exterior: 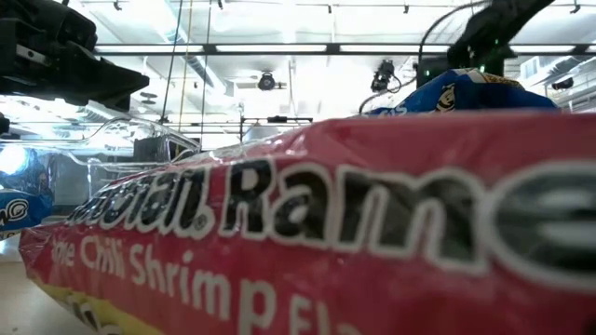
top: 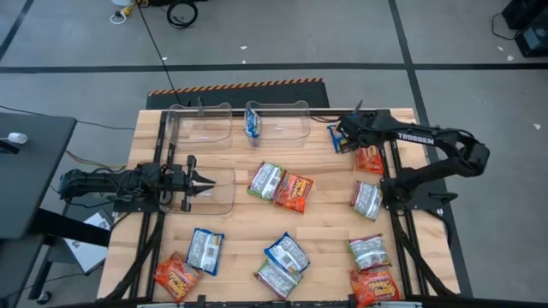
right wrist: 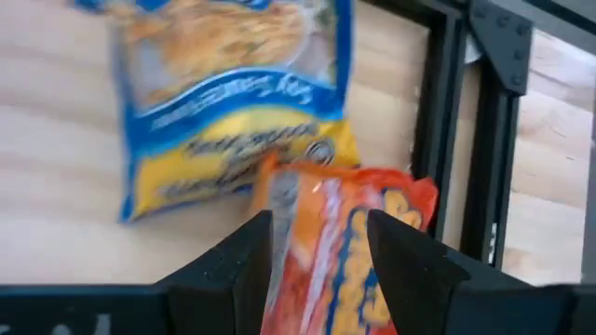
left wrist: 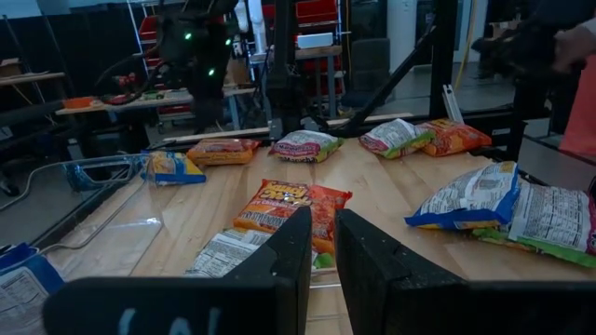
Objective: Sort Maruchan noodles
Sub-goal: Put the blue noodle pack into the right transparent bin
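Two spread fingers of the right gripper (right wrist: 317, 247) straddle the orange packet (right wrist: 340, 247) beside the blue packet (right wrist: 233, 102); closing off-centre could snag both.

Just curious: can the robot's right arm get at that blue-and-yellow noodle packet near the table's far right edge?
Probably yes. The right gripper hovers open right beside the blue-and-yellow packet, over an orange-red packet, with nothing between.
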Tool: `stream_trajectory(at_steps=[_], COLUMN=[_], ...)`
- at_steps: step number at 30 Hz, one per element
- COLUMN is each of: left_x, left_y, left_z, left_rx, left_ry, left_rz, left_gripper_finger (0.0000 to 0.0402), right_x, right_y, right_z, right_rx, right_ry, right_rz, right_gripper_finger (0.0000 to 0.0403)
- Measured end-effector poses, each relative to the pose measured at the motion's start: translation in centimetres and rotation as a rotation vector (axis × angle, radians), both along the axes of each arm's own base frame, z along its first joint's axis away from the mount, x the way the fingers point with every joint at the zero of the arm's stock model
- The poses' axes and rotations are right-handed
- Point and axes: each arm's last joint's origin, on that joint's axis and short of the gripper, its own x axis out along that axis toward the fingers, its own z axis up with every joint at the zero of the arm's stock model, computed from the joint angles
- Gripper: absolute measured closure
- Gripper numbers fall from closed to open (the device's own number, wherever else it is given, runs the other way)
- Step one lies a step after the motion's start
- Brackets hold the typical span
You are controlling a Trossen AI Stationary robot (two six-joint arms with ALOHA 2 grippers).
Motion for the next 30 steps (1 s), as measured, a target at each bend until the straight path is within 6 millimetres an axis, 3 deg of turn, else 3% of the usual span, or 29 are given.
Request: stream_trajectory(at_steps=[4,10,14,18,22,30], left_x=[0.0,0.0,0.0,0.0,0.0,0.0], left_y=[0.0,0.0,0.0,0.0,0.0,0.0], left_z=[0.0,0.0,0.0,0.0,0.0,0.0], left_rx=[0.000,0.000,0.000,0.000,0.000,0.000], left_ry=[0.000,0.000,-0.001,0.000,-0.001,0.000], left_rz=[0.000,-0.001,0.000,0.000,0.000,-0.001], left_gripper_finger=[0.0344,0.0344,0.0344,0.0344,0.0344,0.0344], right_x=[-0.9,-1.5,-0.6,0.9,1.7,2.1], right_y=[-0.5,1.4,3.3,3.5,1.2,-6.0], right_z=[-2.5,-4.2,-2.4,0.8,2.1,-0.1], right_rx=[0.067,0.305,0.513,0.409,0.119,-0.133], right_ry=[0.016,-0.019,-0.108,-0.236,-0.252,-0.215], right_rz=[-0.048,-0.079,-0.019,0.085,0.123,0.087], right_gripper_finger=[0.0220,0.0220,0.0220,0.0220,0.0220,0.0222])
